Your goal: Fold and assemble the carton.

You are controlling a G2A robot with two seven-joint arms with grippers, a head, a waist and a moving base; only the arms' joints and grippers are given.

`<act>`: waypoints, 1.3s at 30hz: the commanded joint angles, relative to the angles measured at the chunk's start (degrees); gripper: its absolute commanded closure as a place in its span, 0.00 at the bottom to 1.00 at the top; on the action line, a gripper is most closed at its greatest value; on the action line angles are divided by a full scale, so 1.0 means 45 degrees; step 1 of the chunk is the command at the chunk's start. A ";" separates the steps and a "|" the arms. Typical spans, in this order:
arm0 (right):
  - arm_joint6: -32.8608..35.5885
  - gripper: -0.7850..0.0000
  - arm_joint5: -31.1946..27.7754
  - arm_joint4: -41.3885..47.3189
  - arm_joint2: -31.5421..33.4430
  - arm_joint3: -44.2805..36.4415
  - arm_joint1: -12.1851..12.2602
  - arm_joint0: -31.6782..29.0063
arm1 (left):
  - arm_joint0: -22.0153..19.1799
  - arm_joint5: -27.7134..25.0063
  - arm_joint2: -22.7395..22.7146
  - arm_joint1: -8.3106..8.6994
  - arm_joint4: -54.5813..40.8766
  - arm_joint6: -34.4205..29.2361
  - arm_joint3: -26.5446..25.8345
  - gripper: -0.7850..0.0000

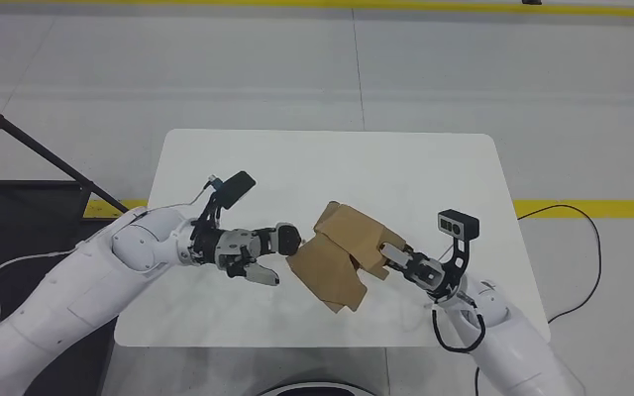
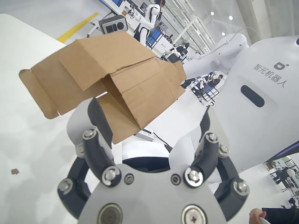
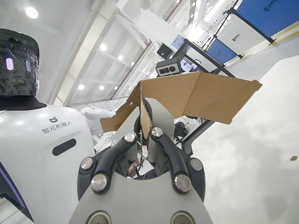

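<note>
White table (image 1: 198, 168) under the carton (image 1: 342, 262); my right jaws clamp its edge to steady it, left jaws apart at its other side (ready, I judge, to press a flap).

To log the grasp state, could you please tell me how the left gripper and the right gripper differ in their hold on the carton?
The right gripper is shut on a flap of the carton; the left gripper is open, clamping nothing. The right gripper is at one end of the carton, the left gripper at the opposite end. Both face the carton.
</note>
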 commanded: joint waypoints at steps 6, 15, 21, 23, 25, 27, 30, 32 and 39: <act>0.0000 1.00 0.0000 0.0134 -0.0072 -0.0128 -0.0004 -0.0054 | -0.0090 0.0000 0.0212 -0.0188 0.0116 0.0000 0.0147 0.00; 0.0001 1.00 0.0000 0.0280 -0.0080 -0.0301 0.0009 -0.0108 | -0.0567 0.0000 0.1024 -0.0312 0.0213 -0.0001 -0.0089 0.00; 0.0001 1.00 0.0000 0.0268 -0.0131 -0.0339 0.0021 -0.0103 | -0.0992 0.0000 0.1560 -0.0337 0.0142 -0.0001 -0.0142 0.00; 0.0001 1.00 0.0000 0.0268 -0.0132 -0.0352 0.0025 -0.0093 | -0.1106 0.0000 0.1738 -0.0347 0.0020 -0.0002 -0.0143 0.00; 0.0000 1.00 0.0000 0.0270 -0.0131 -0.0366 0.0027 -0.0092 | -0.1215 0.0000 0.1941 -0.0358 -0.0123 -0.0002 -0.0144 0.00; 0.0000 1.00 0.0000 0.0231 -0.0140 -0.0382 0.0034 -0.0087 | -0.1301 0.0000 0.2149 -0.0381 -0.0481 -0.0002 -0.0218 0.00; 0.0001 1.00 0.0000 0.0214 -0.0143 -0.0415 0.0040 -0.0086 | -0.1515 0.0000 0.2503 -0.0401 -0.0754 -0.0003 -0.0218 0.00; 0.0001 1.00 0.0000 0.0177 -0.0150 -0.0468 0.0045 -0.0080 | -0.1674 0.0000 0.2783 -0.0417 -0.0981 -0.0003 -0.0207 0.00; 0.0001 1.00 0.0000 -0.0027 -0.0110 -0.0770 0.0060 -0.0129 | -0.2170 0.0000 0.3447 -0.0472 -0.2160 -0.0003 -0.0001 0.00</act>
